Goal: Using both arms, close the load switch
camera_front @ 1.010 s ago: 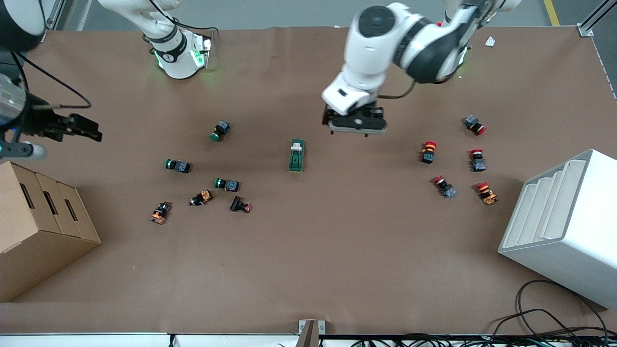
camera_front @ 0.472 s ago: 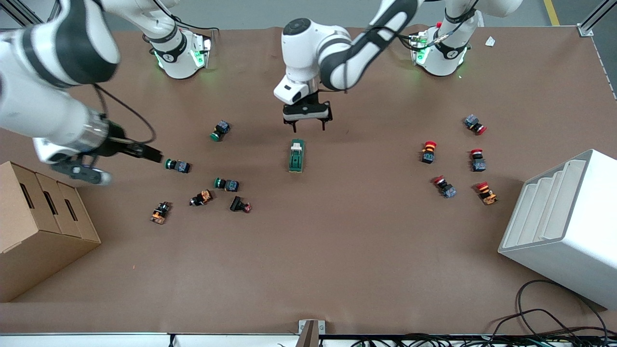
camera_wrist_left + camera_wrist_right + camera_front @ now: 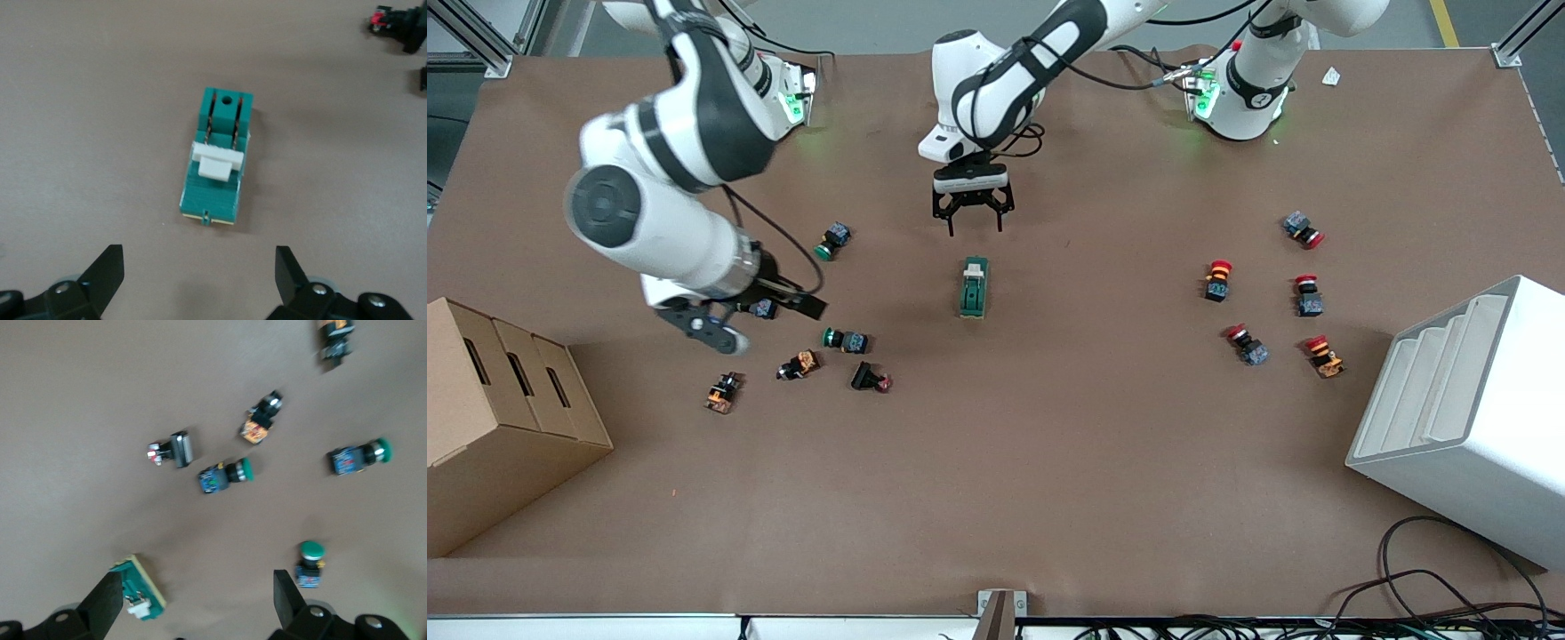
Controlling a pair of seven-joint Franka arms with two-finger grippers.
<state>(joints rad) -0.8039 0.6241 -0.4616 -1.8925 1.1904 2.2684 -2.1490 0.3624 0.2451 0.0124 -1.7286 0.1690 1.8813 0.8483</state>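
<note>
Load switch lies flat on the brown table, mid-table, dark green block with its white lever piece at the end toward the robot bases; nothing touches it. In the left wrist view the switch sits on the table between and ahead of the two black fingertips, lever lying across the body.

Left gripper hangs over the table just beside the switch's lever end, pointing down, jaws wide open, holding nothing. Left arm reaches in from its base toward mid-table, wrist bent down.

Right gripper is over the green-capped push buttons toward the right arm's end, well apart from the switch. Right arm bends out high over the table, forearm slanted. Jaws open and empty in the right wrist view, fingertips spread, with the switch near one fingertip's edge.

Green-capped push buttons and orange-and-black ones are scattered near the right gripper. Red-capped push buttons are clustered toward the left arm's end. Cardboard box at the right arm's end, white tiered bin at the left arm's end.
</note>
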